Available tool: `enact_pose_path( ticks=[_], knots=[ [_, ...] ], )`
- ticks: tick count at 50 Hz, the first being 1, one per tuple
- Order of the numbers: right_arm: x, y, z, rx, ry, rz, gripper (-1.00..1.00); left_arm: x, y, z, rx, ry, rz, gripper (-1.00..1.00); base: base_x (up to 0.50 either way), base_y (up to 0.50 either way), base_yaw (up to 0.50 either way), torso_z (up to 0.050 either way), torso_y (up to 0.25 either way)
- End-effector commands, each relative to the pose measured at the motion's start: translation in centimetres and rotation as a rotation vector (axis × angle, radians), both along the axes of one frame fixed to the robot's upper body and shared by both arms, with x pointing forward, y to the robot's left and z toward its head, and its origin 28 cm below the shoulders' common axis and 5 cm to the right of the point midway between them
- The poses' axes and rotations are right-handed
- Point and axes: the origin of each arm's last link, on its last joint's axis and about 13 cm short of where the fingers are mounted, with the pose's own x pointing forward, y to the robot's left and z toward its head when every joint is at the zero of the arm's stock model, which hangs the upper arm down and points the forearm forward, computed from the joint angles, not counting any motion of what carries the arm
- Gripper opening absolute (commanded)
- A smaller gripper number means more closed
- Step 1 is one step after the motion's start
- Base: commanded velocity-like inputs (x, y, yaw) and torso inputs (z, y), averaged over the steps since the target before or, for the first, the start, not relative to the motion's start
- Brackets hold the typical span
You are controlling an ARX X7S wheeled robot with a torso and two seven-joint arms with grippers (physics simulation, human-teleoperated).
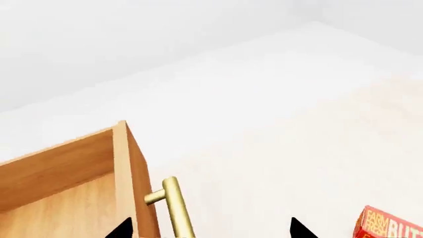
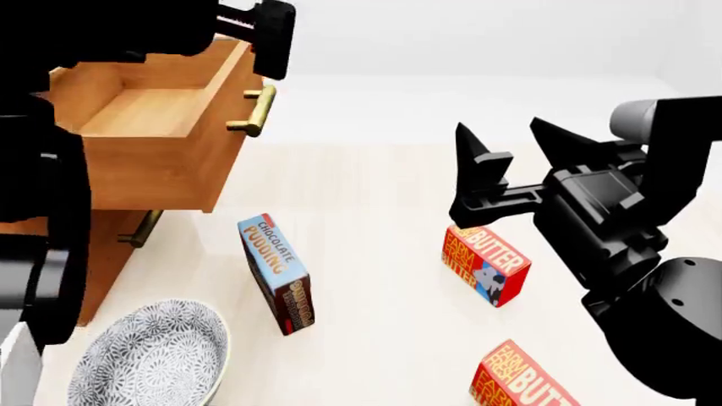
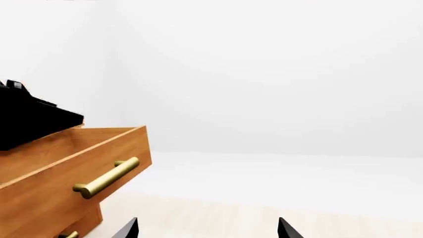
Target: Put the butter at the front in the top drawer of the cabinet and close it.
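Two butter cartons lie on the floor: one (image 2: pixel 488 263) under my right gripper, the other (image 2: pixel 522 381) nearer me at the bottom edge. My right gripper (image 2: pixel 513 148) hangs open above the farther carton, nothing between its fingers (image 3: pixel 286 229). The cabinet (image 2: pixel 107 245) stands at the left with its top drawer (image 2: pixel 158 165) pulled out and empty. My left gripper (image 1: pixel 211 230) is open at the drawer's front corner, hovering above the drawer, clear of the brass handle (image 1: pixel 173 208). One butter carton (image 1: pixel 390 225) shows at the left wrist view's edge.
A blue chocolate pudding box (image 2: pixel 276 272) stands on its edge between the cabinet and the cartons. A patterned bowl (image 2: pixel 147 355) sits at the front left. A lower drawer's handle (image 2: pixel 141 228) sticks out under the open drawer. My left arm (image 2: pixel 135 25) reaches over the drawer.
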Motion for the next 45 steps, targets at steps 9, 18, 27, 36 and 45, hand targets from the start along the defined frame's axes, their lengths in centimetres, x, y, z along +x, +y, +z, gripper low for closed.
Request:
enact_pose_path(
  ticks=[9, 18, 27, 36, 45],
  knots=[
    [-0.2, 0.0, -0.4, 0.012, -0.002, -0.006, 1.00, -12.3, -0.8, -6.1, 0.002, -0.920, 0.080, 1.00, 0.00, 0.00, 0.00, 0.000, 0.000],
    [-0.3, -0.1, -0.4, 0.018, -0.023, -0.013, 1.00, -14.0, 0.8, -12.4, -0.069, -1.101, 0.239, 1.00, 0.00, 0.00, 0.00, 0.000, 0.000],
    [-1.0, -0.2, -0.3, 0.014, -0.050, -0.026, 1.00, -15.5, 1.6, -17.1, -0.091, -1.068, 0.318, 1.00, 0.00, 0.00, 0.00, 0.000, 0.000],
    [-2.0, -0.8, 0.5, -0.056, -0.059, -0.069, 1.00, -16.6, 2.0, -19.9, -0.093, -1.033, 0.318, 1.00, 0.00, 0.00, 0.00, 0.000, 0.000],
    [-2.6, -2.8, 3.4, -0.303, 0.088, 0.008, 1.00, -17.4, 2.4, -19.7, -0.059, -1.051, 0.310, 1.00, 0.00, 0.00, 0.00, 0.000, 0.000]
  ],
)
